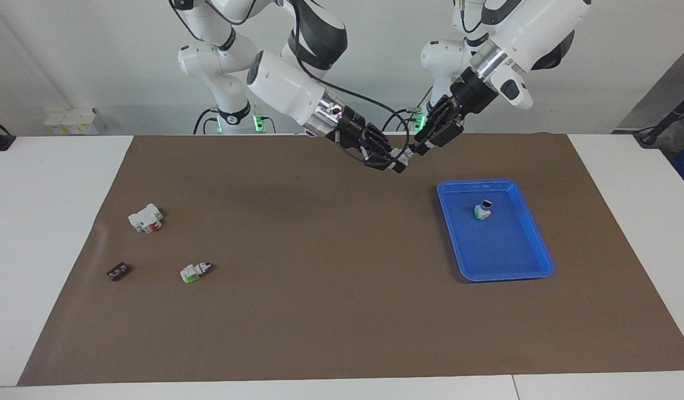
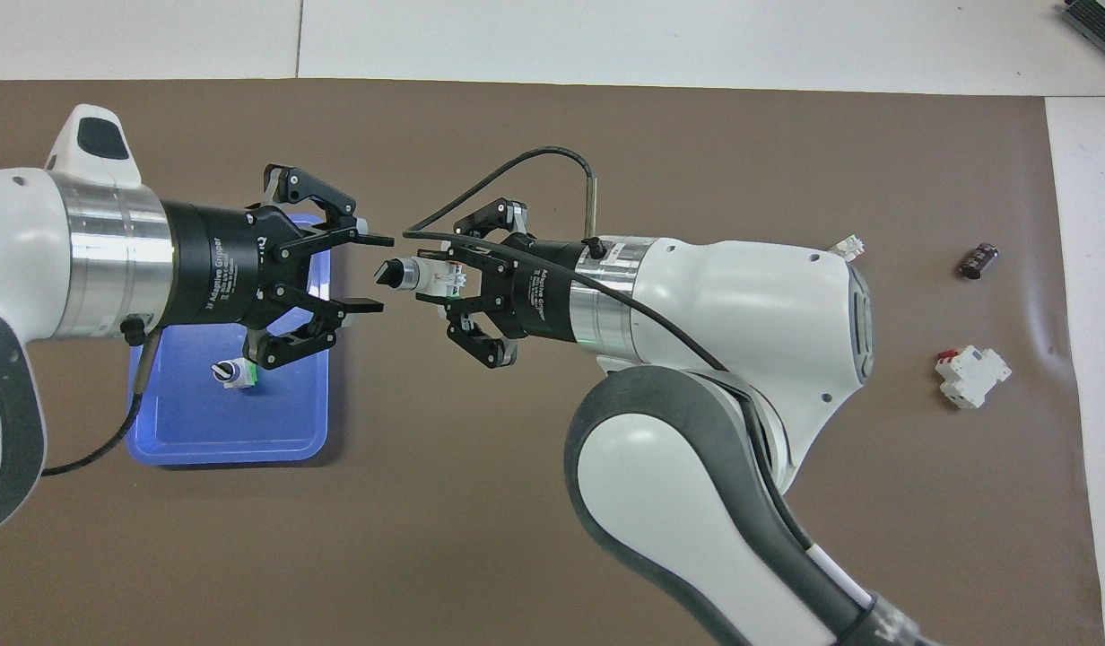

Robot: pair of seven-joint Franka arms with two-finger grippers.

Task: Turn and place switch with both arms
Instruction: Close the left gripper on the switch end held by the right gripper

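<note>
Counts:
- Arms: two, each with one tool — left tool [image 2: 366, 272], right tool [image 2: 438, 280].
- Small white switches: three. One held switch [image 2: 409, 274] at frame centre; one green-based switch [image 1: 195, 271] lower left of facing view; one switch in tray [image 1: 482, 210].
- Blue tray [image 1: 533, 244]: one.
- White block with red part [image 1: 146, 218]: one.
- Small black part [image 1: 117, 271]: one.
- Table [image 1: 53, 222]: one, one brown mat [image 1: 320, 278].

My facing camera looks from high across the tabletop [image 1: 342, 311] toward twelve o'clock; my closer overhead looks steeply down, sharing the mat's middle.
</note>
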